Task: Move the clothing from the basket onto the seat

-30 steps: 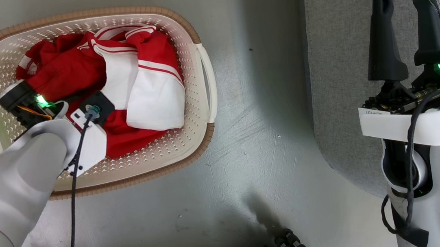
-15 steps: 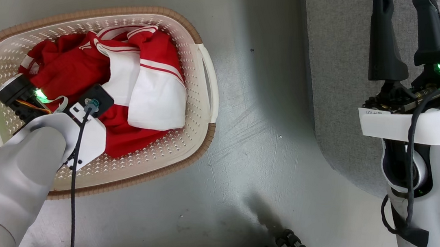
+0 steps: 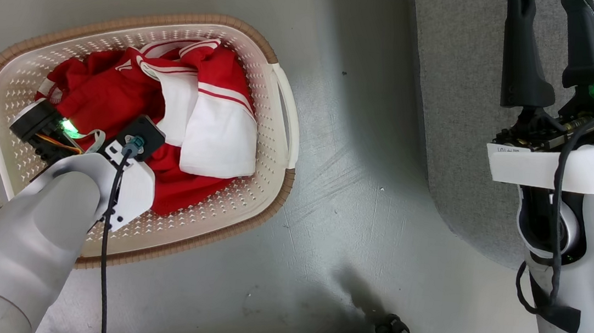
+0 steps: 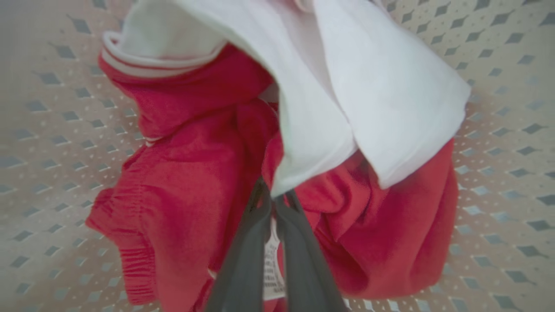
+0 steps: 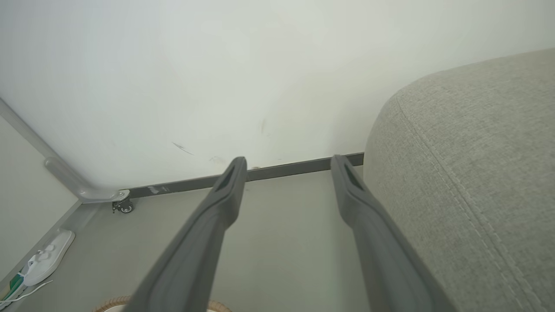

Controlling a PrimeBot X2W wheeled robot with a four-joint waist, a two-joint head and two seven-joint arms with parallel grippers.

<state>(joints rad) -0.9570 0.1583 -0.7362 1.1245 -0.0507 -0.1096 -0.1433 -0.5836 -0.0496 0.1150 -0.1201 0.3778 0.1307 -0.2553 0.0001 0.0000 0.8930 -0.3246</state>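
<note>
None of the clothing (image 3: 110,103) lies on the sofa (image 3: 464,96) at this stage; apart from a first grasp, the whole transfer is left to do.

Head view: the red-and-white garments sit bunched inside the laundry basket (image 3: 19,76), which stands on the grey floor (image 3: 353,205), apart from the sofa at the upper right. A white panel with red stripe trim folds over the red fabric on the side nearer the sofa. The left forearm (image 3: 42,228) reaches down into the basket, its wrist over the red cloth; the fingers are hidden beneath it. The right gripper (image 3: 555,28) hangs above the sofa's edge, its two dark fingers spread, holding nothing.

Left wrist view: the left gripper (image 4: 273,199) has its fingers drawn almost together on a fold of red cloth, a small white label (image 4: 272,260) caught between them and the tips tucked under the hem of the white panel (image 4: 368,86). The fabric looks soft and creased, with a gathered red band at the lower left. The basket's perforated floor shows around the heap. Whether one garment or several would rise with this grip cannot be told.

Right wrist view: the right gripper's fingers stand well apart and empty beside the rounded sofa, before a pale wall (image 5: 217,78); a white slipper (image 5: 45,258) lies at the lower left.
</note>
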